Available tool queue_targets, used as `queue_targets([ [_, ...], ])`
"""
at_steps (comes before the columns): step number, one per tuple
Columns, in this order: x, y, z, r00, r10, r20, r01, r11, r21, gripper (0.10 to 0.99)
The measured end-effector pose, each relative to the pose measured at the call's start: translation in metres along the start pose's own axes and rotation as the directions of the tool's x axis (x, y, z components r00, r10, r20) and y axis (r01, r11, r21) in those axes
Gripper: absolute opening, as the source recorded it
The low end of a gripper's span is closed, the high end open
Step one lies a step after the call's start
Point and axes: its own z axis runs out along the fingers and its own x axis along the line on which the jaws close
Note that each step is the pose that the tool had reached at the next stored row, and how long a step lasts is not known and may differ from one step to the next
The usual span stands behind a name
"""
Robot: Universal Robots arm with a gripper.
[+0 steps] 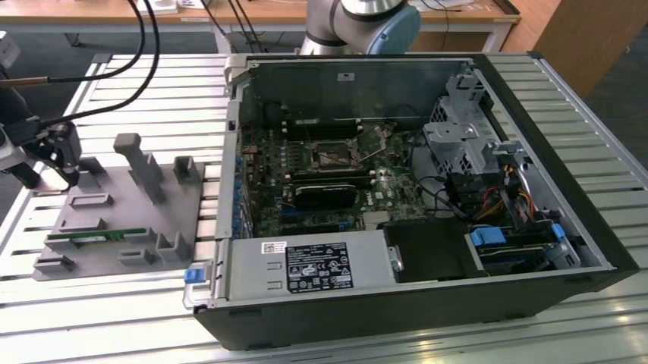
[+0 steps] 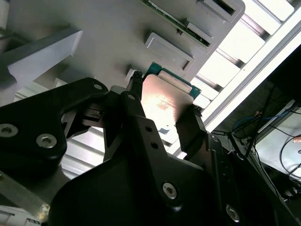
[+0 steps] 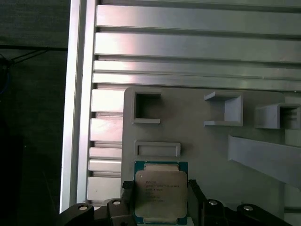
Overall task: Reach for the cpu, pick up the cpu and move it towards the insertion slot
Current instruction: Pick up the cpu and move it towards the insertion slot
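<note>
The cpu [image 3: 160, 192] is a flat square chip with a silvery top and a green rim. In both wrist views it sits between my black fingers [image 3: 128, 189], just over the grey fixture plate [image 3: 193, 141]. The fingertips press against its two opposite edges, so my gripper [image 2: 163, 106] is shut on the cpu [image 2: 162, 101]. In the exterior view my gripper [image 1: 53, 163] hangs over the far corner of the plate [image 1: 111, 220], at that view's left. The insertion slot [image 1: 332, 155] is the square metal-framed socket on the motherboard inside the open computer case.
A green memory stick [image 1: 96, 236] lies in a holder on the plate, among raised grey posts [image 1: 139, 163]. The case's tall side wall [image 1: 235, 136] stands between the plate and the motherboard. Black cables [image 1: 111, 68] hang over the slatted metal table [image 1: 121, 303].
</note>
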Motion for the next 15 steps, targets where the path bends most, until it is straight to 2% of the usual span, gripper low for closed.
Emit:
queue_targets([
  [7, -0.0001, 0.0003, -0.0063, 1.0, 0.0, 0.0, 0.0, 1.0, 0.0, 0.537],
  [15, -0.0001, 0.0011, -0.0198, 1.0, 0.0, 0.0, 0.0, 1.0, 0.0, 0.537],
])
